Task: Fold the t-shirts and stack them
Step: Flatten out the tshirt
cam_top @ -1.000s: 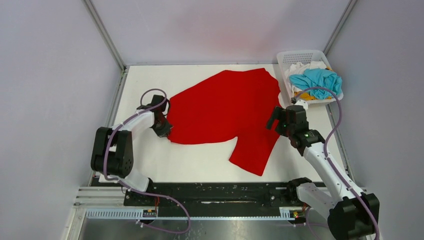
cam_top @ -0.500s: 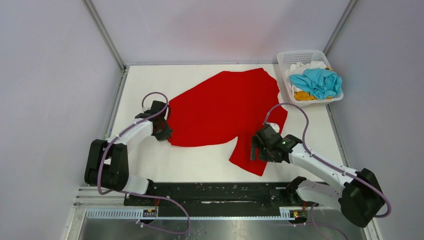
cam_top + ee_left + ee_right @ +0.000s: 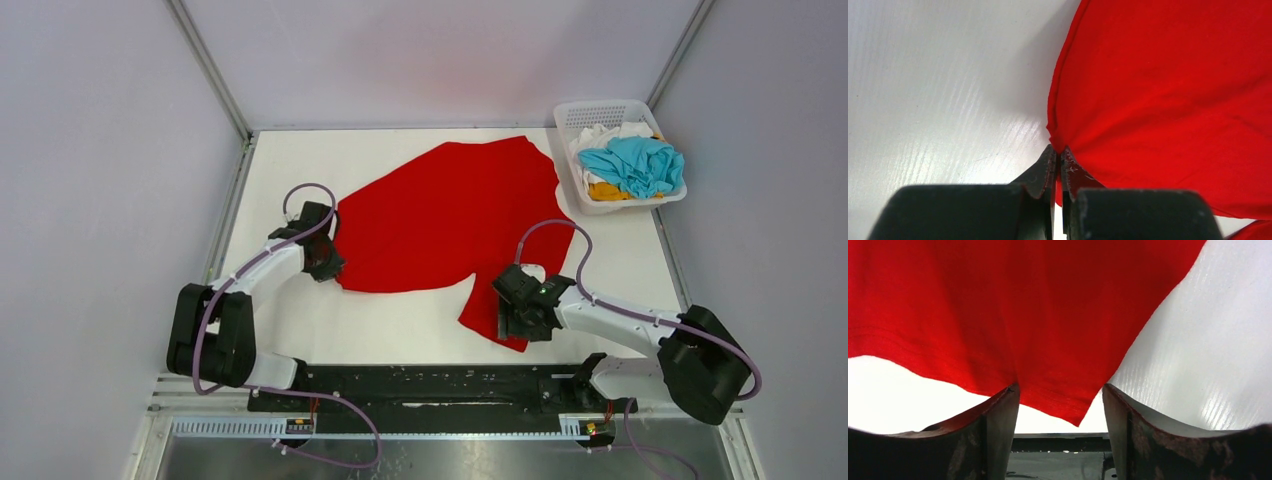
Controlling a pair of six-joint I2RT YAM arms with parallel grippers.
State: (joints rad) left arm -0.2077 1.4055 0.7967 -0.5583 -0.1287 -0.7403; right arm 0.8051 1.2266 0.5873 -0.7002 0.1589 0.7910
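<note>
White surface (image 3: pixel 400 335): bare strips along the 9 and 6 o'clock sides, open room at 11 o'clock too. Red t-shirt (image 3: pixel 450 215) spread flat mid-surface, one narrow part trailing to 5 o'clock, its 2 o'clock edge just beside the basket (image 3: pixel 575 115) in the 2 o'clock corner. The basket holds a bunched turquoise t-shirt (image 3: pixel 632 165), a white t-shirt (image 3: pixel 600 135) and an orange-yellow t-shirt (image 3: pixel 606 190). Left pincer (image 3: pixel 1058 152) is pressed together, pinching the red t-shirt's 8 o'clock edge. Right pincer (image 3: pixel 1060 390) is spread, fingers straddling the hemmed 5 o'clock corner, cloth between them.
</note>
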